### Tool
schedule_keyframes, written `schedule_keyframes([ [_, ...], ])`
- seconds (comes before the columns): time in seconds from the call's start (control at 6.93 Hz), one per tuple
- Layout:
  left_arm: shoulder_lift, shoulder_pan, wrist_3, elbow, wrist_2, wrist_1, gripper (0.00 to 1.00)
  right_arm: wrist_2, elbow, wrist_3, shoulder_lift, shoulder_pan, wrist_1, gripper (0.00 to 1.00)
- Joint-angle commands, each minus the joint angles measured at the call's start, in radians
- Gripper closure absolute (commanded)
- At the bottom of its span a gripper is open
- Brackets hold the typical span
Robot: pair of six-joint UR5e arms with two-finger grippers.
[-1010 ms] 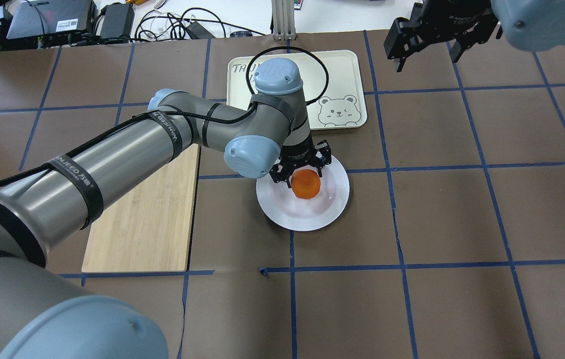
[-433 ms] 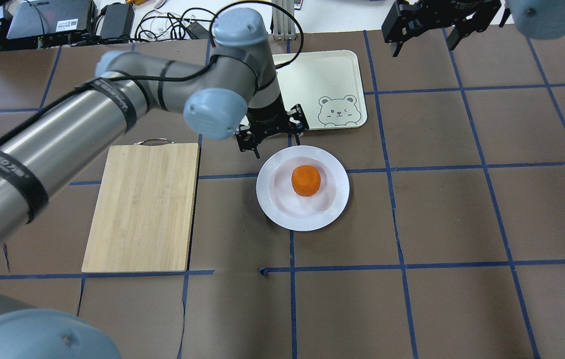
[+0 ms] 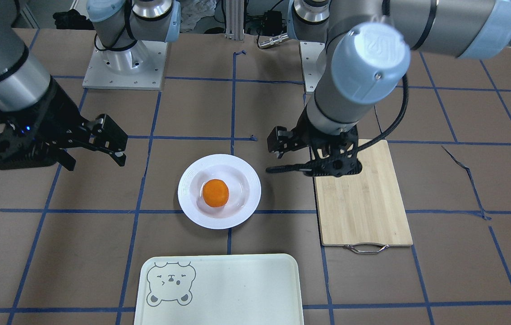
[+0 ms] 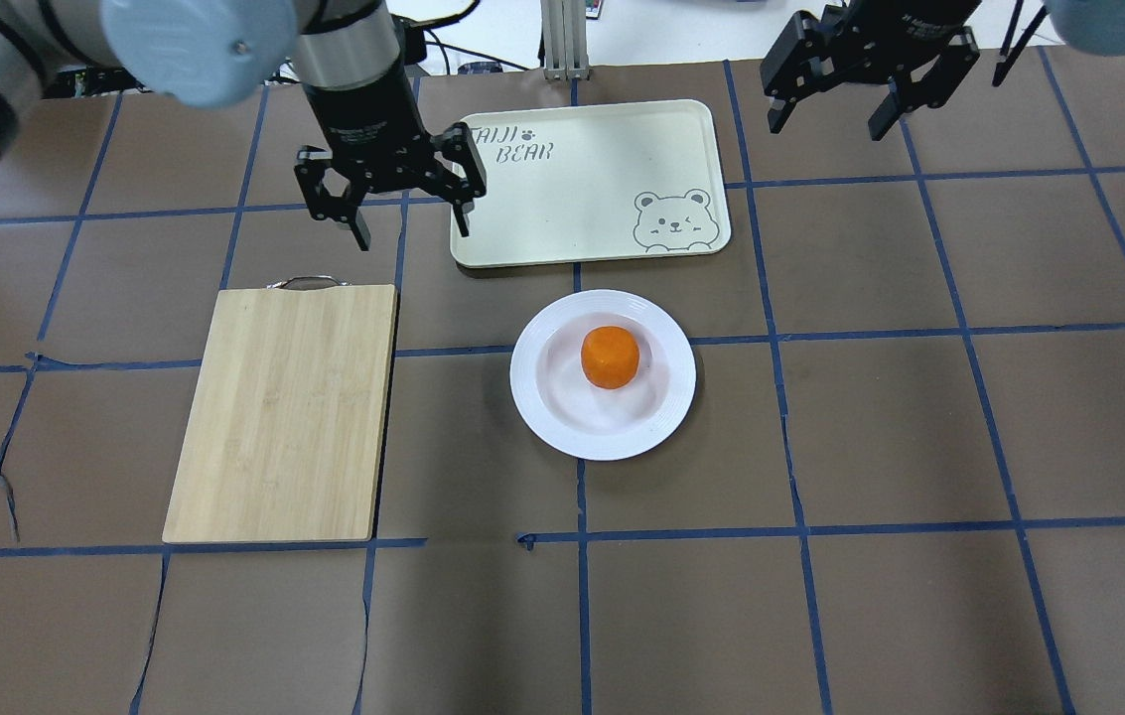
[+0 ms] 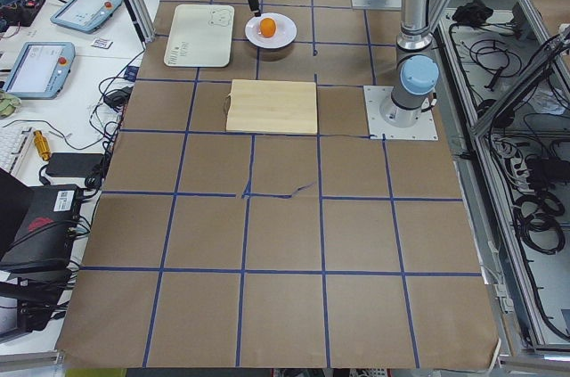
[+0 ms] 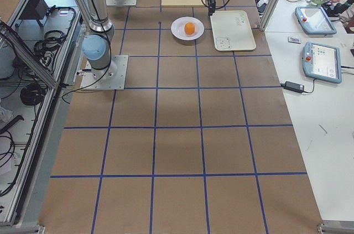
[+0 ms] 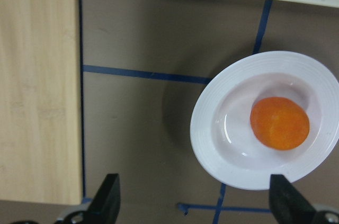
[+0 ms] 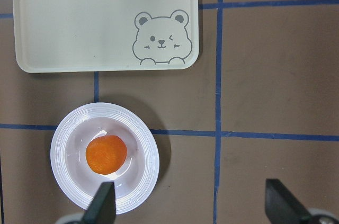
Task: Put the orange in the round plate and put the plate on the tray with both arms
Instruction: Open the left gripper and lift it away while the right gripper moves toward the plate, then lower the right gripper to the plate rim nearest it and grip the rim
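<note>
The orange [image 4: 610, 357] lies in the shallow centre of the round white plate [image 4: 673, 402], which rests on the brown table just in front of the cream tray [image 4: 582, 169] with its bear drawing. My left gripper [image 4: 410, 226] hangs open and empty by the tray's left edge, well clear of the plate. At the far right, beyond the tray, my right gripper [image 4: 830, 121] is open and empty too. In the left wrist view the orange [image 7: 279, 123] and plate [image 7: 207, 128] sit at the right. The right wrist view looks down on the orange [image 8: 106, 154], plate [image 8: 145, 144] and tray [image 8: 85, 28].
A bamboo cutting board [image 4: 284, 412] with a metal handle lies left of the plate. Cables and boxes crowd the far table edge [image 4: 224, 40]. Blue tape lines grid the brown surface, and the paper is torn at the left [image 4: 11, 477].
My left gripper has lifted away from the orange and swung back and left, to beside the tray. The orange stays in the plate. The right gripper has hardly moved.
</note>
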Motion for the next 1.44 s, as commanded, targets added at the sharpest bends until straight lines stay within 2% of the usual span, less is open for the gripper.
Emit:
schedule_keyframes([
  [0.0,0.142,0.016,0.062,0.002,0.060,-0.054,0.00,0.157,0.132,0.006,0.050,0.007,0.047,0.00],
  [0.14,0.155,0.022,0.056,-0.042,0.054,-0.055,0.00,0.195,0.235,0.004,0.054,0.007,-0.034,0.00],
  [0.29,0.197,0.013,0.049,-0.136,0.056,-0.024,0.00,0.202,0.362,0.009,0.088,0.009,-0.235,0.00],
  [0.43,0.249,0.022,0.054,-0.209,0.056,0.035,0.00,0.217,0.486,0.036,0.097,0.015,-0.486,0.00],
  [0.58,0.273,0.019,0.045,-0.266,0.057,0.123,0.00,0.220,0.560,0.052,0.122,0.015,-0.640,0.00],
  [0.72,0.284,0.027,0.058,-0.293,0.060,0.198,0.00,0.235,0.569,0.143,0.140,0.016,-0.686,0.00],
  [0.87,0.281,0.037,0.059,-0.283,0.057,0.201,0.00,0.305,0.575,0.192,0.157,0.021,-0.697,0.01],
  [1.01,0.279,0.047,0.059,-0.275,0.056,0.204,0.00,0.324,0.608,0.228,0.169,0.030,-0.718,0.07],
  [1.3,0.279,0.068,0.059,-0.258,0.057,0.192,0.00,0.312,0.650,0.253,0.173,0.036,-0.800,0.07],
])
